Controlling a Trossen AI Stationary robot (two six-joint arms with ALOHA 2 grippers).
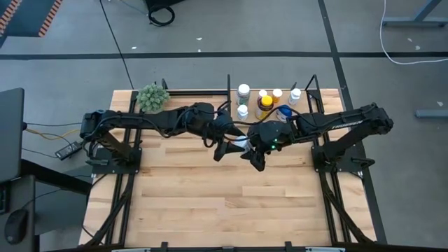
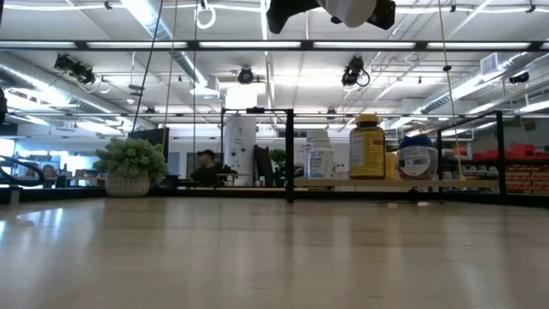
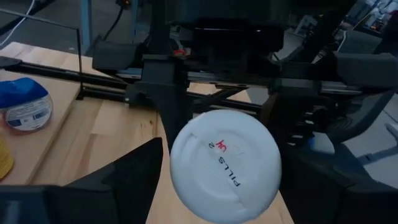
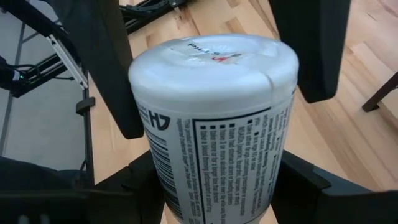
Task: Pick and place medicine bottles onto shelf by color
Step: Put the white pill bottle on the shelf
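— White pill bottle point(image 4: 211, 112) fills the right wrist view, cap end away from the lens. Who has it?

— Going from the left: the left pincer point(image 1: 227, 148) stands wide, one finger on each side of the base end. I cannot tell whether it touches the bottle. The bottle sits in the middle, and the right pincer point(image 1: 250, 152) is clamped toward the cap end of it.

— Why hold it up there between the two arms?

— It looks like a hand-over. The right pincer grips toward the cap and leaves the base end free, so the left has somewhere to take hold. Both meet above the middle of the counter point(image 1: 210, 203) — in the low view the bottle hangs well clear of the wood.

— And the shelf?

— The shelf point(image 1: 318, 98) is at the far edge, right of centre. It already carries a white-capped bottle point(image 2: 319, 154), an amber bottle with a yellow lid point(image 2: 367, 146) and a blue-lidded bottle point(image 2: 418, 157). They stand grouped, which fits the sorting by colour.

— So the held one is not placed yet?

— No, it is in the air, well short of the shelf.
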